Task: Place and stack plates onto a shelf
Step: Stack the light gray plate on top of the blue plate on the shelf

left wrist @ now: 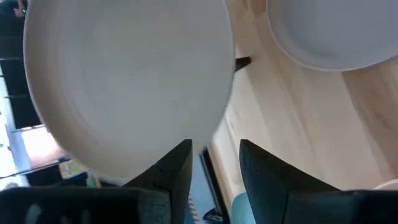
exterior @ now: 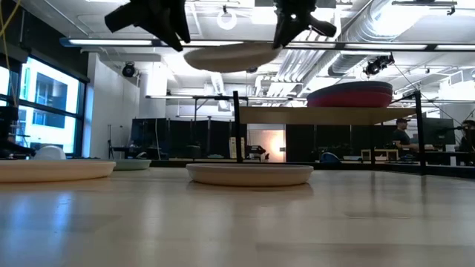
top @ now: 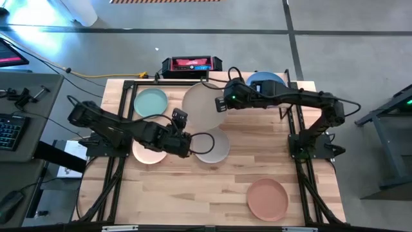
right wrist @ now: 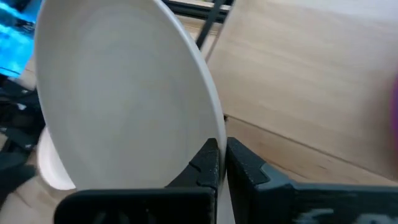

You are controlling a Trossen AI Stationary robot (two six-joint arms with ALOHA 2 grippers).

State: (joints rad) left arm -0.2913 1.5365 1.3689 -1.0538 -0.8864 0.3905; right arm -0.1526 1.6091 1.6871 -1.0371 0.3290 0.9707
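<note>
You see seven plates. The cream-white plate [top: 203, 102] hangs airborne, rim clamped in the right gripper [right wrist: 222, 163]; the left gripper [left wrist: 214, 163] stands parted just beside its edge.

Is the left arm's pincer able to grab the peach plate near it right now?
Probably yes: the left pincer stands open and empty, the peach plate lies uncovered beside that arm, and the right pincer holds the cream plate.

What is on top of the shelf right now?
On the shelf sits a stack of plates: magenta at the rim in the low view, blue on top from above. Any plates between them are covered.
</note>
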